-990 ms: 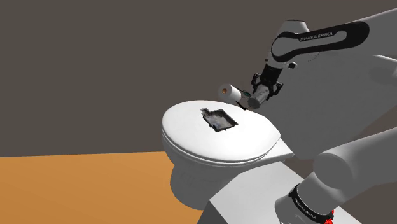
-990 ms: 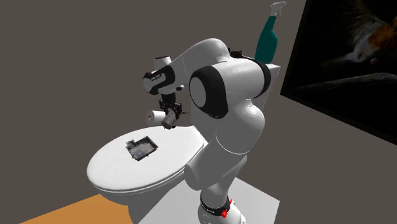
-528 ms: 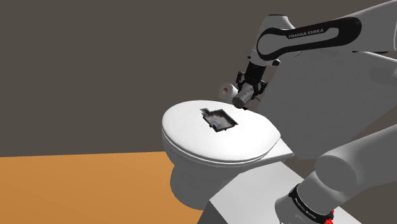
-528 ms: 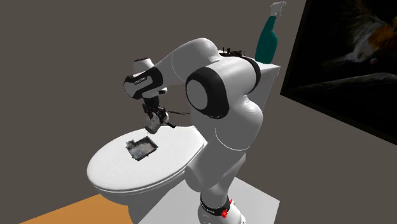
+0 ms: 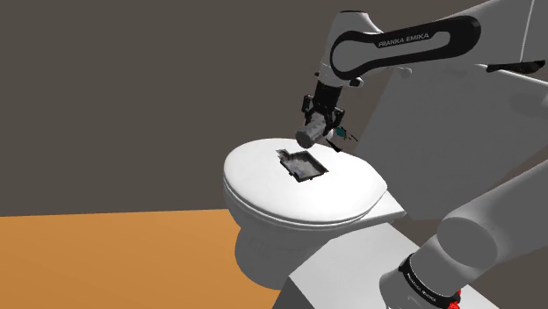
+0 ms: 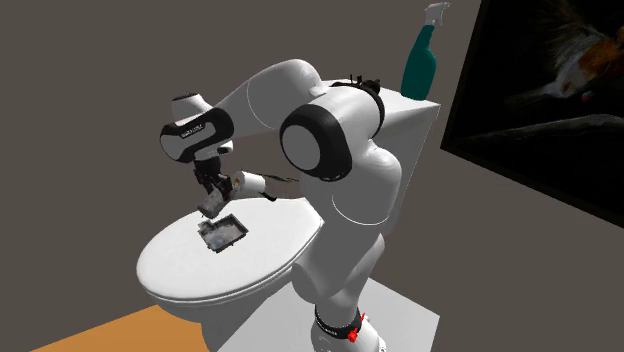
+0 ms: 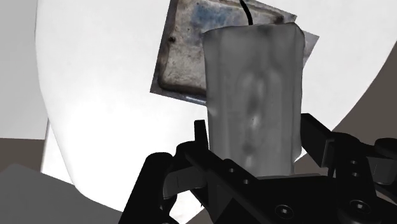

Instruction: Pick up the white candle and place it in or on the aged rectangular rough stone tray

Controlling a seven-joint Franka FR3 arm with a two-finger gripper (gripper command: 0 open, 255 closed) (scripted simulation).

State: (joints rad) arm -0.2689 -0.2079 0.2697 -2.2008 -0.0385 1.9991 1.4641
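The candle [image 5: 307, 137] is now arriving at twelve o'clock above the rough rectangular stone tray [image 5: 303, 165]; the fingers [image 7: 316, 133] are clasping its lumpy grey cylinder.

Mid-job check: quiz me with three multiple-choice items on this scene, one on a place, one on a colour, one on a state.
1. The stone tray lies: A on the floor; B on the toilet lid; C in a sink.
2. The spray bottle is: A red; B yellow; C teal.
3. The gripper is: A shut on the candle; B open; C shut on nothing.
Answers: B, the tray sits on the white lid; C, the bottle's body is teal; A, both fingers clasp the candle above the tray.
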